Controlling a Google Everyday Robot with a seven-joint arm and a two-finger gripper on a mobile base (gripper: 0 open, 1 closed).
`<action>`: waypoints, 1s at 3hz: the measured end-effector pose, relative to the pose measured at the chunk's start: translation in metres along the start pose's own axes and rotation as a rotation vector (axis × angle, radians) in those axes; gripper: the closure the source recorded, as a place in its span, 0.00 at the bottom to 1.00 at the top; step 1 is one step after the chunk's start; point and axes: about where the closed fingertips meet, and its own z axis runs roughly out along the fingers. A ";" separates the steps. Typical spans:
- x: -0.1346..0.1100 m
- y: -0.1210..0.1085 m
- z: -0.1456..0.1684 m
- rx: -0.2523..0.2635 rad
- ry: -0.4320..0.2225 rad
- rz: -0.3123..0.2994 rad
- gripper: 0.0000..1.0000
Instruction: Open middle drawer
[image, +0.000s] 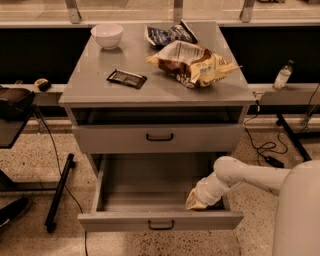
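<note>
The middle drawer (120, 221) is pulled far out of the grey cabinet, and its black loop handle (161, 225) faces the front. Its inside looks empty. My gripper (196, 203) is at the end of the white arm (235, 172), which comes in from the right. It is down inside this drawer at the front right corner, just behind the drawer front. The drawer above (115, 138) has its own black handle (160, 137) and a dark gap over it. A lower drawer is hidden under the pulled-out one.
On the cabinet top (90, 82) lie a white bowl (107, 35), a dark flat packet (127, 78), a blue bag (169, 34) and a brown chip bag (192, 62). A black stand (59, 192) and a chair stand at the left. Cables (265, 150) and a bottle (282, 76) are at the right.
</note>
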 end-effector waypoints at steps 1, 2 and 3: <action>-0.011 0.025 -0.008 -0.026 -0.037 0.007 1.00; -0.019 0.064 -0.022 -0.056 -0.109 0.040 1.00; -0.022 0.092 -0.027 -0.091 -0.159 0.067 1.00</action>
